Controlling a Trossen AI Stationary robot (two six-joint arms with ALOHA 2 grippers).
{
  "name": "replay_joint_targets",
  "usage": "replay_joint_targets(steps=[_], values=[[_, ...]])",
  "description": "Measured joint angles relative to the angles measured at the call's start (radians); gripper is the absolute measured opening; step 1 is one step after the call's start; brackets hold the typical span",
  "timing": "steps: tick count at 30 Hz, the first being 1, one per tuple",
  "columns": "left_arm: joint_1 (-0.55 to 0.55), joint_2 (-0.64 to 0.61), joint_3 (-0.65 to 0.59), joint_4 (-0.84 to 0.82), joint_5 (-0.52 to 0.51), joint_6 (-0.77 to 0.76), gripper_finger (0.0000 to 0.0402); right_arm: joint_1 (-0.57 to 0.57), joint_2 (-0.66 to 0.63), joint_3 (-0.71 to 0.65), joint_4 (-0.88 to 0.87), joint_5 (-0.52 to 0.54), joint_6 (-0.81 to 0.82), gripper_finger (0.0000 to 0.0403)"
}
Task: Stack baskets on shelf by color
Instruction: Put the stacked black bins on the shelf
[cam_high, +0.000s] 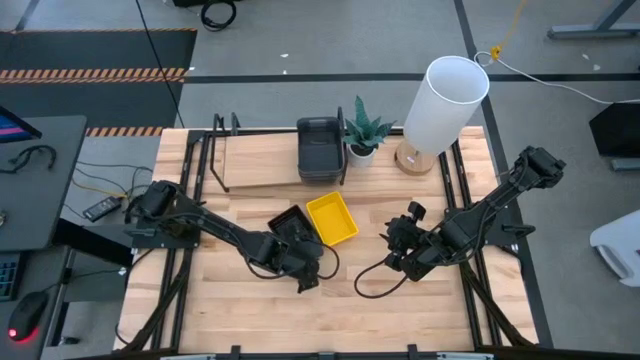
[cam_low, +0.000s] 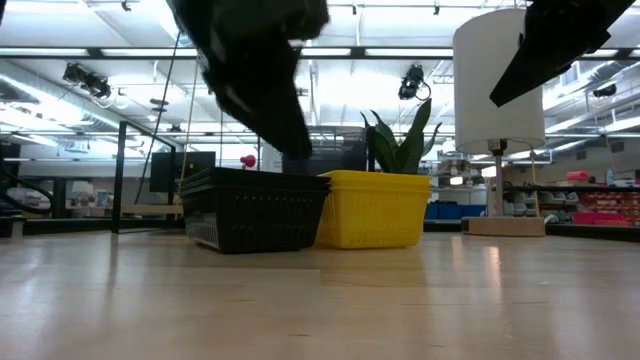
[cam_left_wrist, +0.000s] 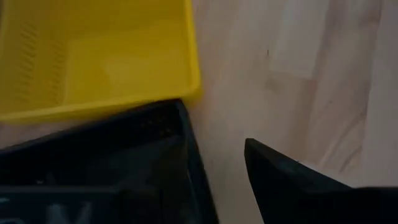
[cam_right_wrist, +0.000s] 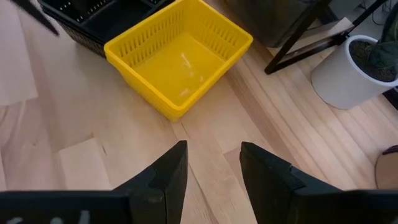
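Observation:
A black mesh basket (cam_high: 291, 227) and a yellow basket (cam_high: 332, 218) sit side by side, bottoms flat on the table's middle. A dark grey basket (cam_high: 320, 150) rests on the shelf (cam_high: 262, 160) at the far edge. My left gripper (cam_high: 303, 270) is open just near of the black basket. In the left wrist view its fingers stand either side of the basket's wall. My right gripper (cam_right_wrist: 213, 165) is open above bare table, right of the yellow basket (cam_right_wrist: 180, 59), touching nothing. The other baskets are in view. My left gripper (cam_left_wrist: 161, 180) comes from above and stands astride the black basket's side wall (cam_left_wrist: 194, 162) near a corner, one finger (cam_left_wrist: 292, 186) outside and the other inside. Whether either finger touches the wall, I cannot tell. The basket sits on the table.
A potted plant in a white pot (cam_high: 362, 140) and a lamp with a tall white shade (cam_high: 445, 100) stand at the far edge beside the shelf. A dark cable (cam_high: 372, 282) loops on the table below my right arm. Bare wood lies along the near edge.

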Motion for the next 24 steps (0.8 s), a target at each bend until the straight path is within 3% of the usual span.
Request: replay_joint_targets(steps=[9, 12, 17, 24], values=[[0.009, 0.074, 0.0, -0.106, 0.055, 0.007, 0.0155, 0.0, 0.001, -0.002, 0.004, 0.0, -0.009, 0.0153], [0.014, 0.074, -0.001, -0.133, 0.085, 0.01, 0.0117, 0.0, 0.001, -0.004, 0.007, 0.001, -0.013, 0.0153], [0.026, 0.05, 0.0, -0.185, 0.13, 0.016, 0.0022, 0.0, 0.001, -0.005, 0.007, 0.001, -0.014, 0.0153], [0.013, -0.063, -0.001, -0.336, 0.133, 0.011, 0.0026, 0.0, 0.001, -0.005, 0.006, 0.0, -0.014, 0.0153]])
